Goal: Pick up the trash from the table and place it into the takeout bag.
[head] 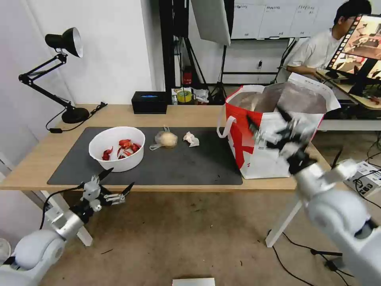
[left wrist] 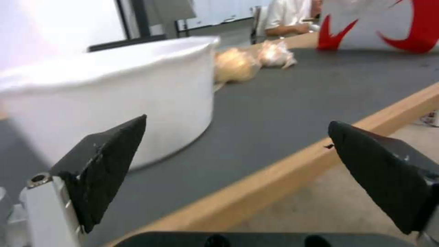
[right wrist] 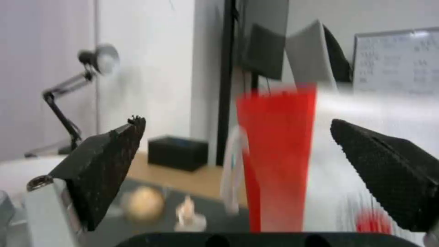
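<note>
The bag (head: pixel 274 135) is standing open at the right end of the table (head: pixel 35 163), on the right edge of the mat (head: pixel 178 167), its foil lining showing and its near wall close to the front edge. The right gripper (head: pixel 272 125) is hanging in front of that near wall, just under the rim, with its fingers spread wide and nothing between them; it is blurred, so I cannot tell whether it is touching the bag. Three pieces of trash are lying on the mat: the bowl (head: pixel 116 148) of red shells is sitting toward the mat's left end, near the front edge, the knotted bag (head: pixel 165 140) is resting just to its right, and the tissue (head: pixel 191 139) is lying beside that, between the knotted bag and the takeout bag. I am not seeing a clear tray on the table, and what the bag holds is hidden from here, so I would judge that one piece may already be inside and three are left. The left gripper (head: pixel 119 184) is hovering just off the front edge, below the bowl and level with the tabletop, fingers apart and empty; its wrist view is looking along the mat at the bowl's white wall (left wrist: pixel 114 99), close but not touching. No piece is being held right now.
</note>
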